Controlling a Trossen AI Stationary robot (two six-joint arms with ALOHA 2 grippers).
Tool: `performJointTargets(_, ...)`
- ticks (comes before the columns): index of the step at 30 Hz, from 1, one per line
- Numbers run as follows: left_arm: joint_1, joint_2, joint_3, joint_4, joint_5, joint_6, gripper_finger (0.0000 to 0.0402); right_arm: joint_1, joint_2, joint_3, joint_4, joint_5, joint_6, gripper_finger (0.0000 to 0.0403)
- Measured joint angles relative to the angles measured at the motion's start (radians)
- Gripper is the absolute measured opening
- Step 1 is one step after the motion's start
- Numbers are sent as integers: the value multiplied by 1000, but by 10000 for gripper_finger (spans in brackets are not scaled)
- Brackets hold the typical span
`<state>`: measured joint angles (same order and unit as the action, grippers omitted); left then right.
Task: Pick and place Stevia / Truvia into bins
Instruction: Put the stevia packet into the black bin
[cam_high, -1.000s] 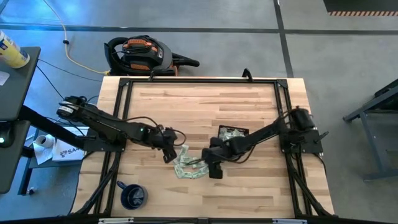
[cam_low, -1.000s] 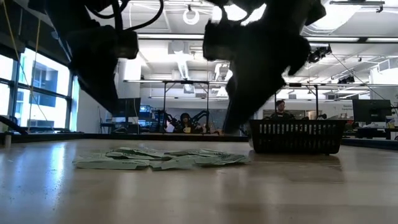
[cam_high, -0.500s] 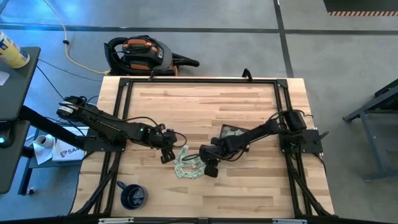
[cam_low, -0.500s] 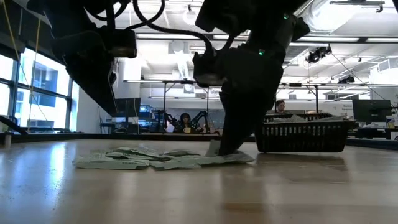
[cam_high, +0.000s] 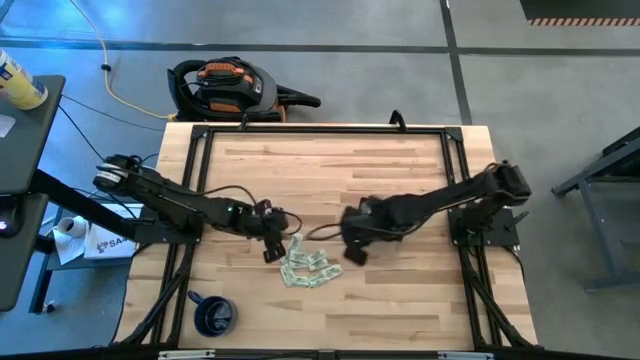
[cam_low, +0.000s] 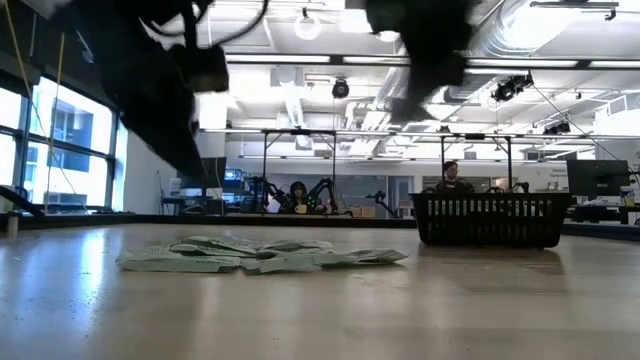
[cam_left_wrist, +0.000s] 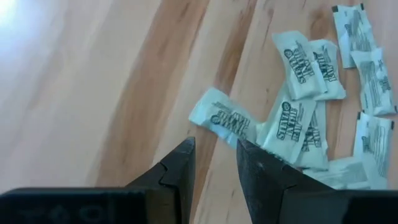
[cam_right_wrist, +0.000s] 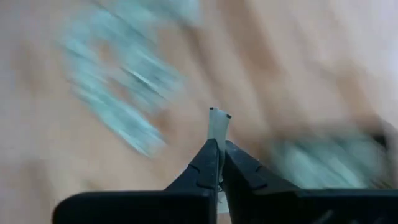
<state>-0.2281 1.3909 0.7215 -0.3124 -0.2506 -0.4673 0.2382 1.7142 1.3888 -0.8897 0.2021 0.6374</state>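
Note:
A loose heap of pale green and white Stevia sachets lies flat on the wooden table near its middle; the same heap shows in the low view. The black gridded bin stands to the right of the heap and farther back; in the high view my right arm covers it. My left gripper hovers open just left of the heap, pointing down at an outlying sachet, nothing between its fingers. My right gripper, raised above the table right of the heap, is shut on one sachet. My right gripper pinches a single sachet between its two fingers. The sachet is seen edge-on, and a short pale strip of it sticks out past the fingertips. The fingers point steeply down, and the sachet is lifted clear of the table and the heap.
A dark blue mug stands near the table's front left corner. Black frame rails run along the table's far edge and down both sides. Bare wood lies in front of and behind the heap.
My right gripper dipped onto the right end of the heap, then rose well above the table and shifted toward the right and far side, nearing the top of the low view. The rest of the heap stays where it was. My left gripper has rolled slightly in place.

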Motion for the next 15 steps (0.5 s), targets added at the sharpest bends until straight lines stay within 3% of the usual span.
performJointTargets(4,87,46,-28,48,115,-25,152,0,-105,-105,-212,41,110,18)
performJointTargets(10,204,117,-33,90,257,-47,152,-24,-254,-364,-193,-7,215,25)
performJointTargets(15,234,158,4,128,396,-146,175,-45,-312,-502,-98,-102,270,91)
